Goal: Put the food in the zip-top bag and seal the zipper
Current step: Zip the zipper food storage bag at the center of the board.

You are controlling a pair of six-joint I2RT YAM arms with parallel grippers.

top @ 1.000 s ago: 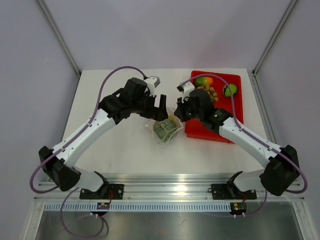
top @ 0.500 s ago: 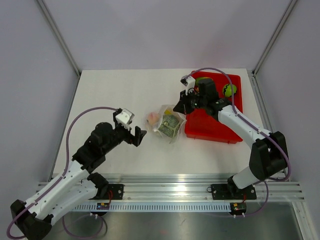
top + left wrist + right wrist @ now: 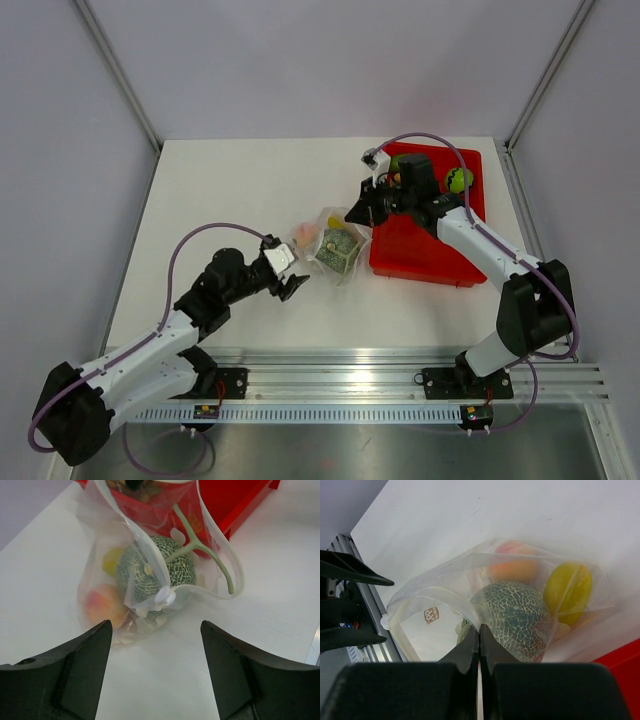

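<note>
Top external view puts the zip-top bag (image 3: 335, 248) near the middle of the bench (image 3: 230, 190), just beside the left edge of the red tray (image 3: 420, 262).

The right gripper (image 3: 479, 632) is pinched tight on the bag's film at the mouth. The left gripper (image 3: 155, 665) hangs just in front of the bag, its jaws wide apart and holding nothing.

Inside the bag lie the melon (image 3: 517, 617), the orange-peach fruit (image 3: 512, 570) and the yellow piece (image 3: 567, 592). The green toy watermelon and the mango (image 3: 398, 160) stay on the tray, and I judge the loading done. The zipper (image 3: 220, 560) gapes open, so sealing remains.

A small brown logo (image 3: 431, 615) is printed on the bag, too small to read.
</note>
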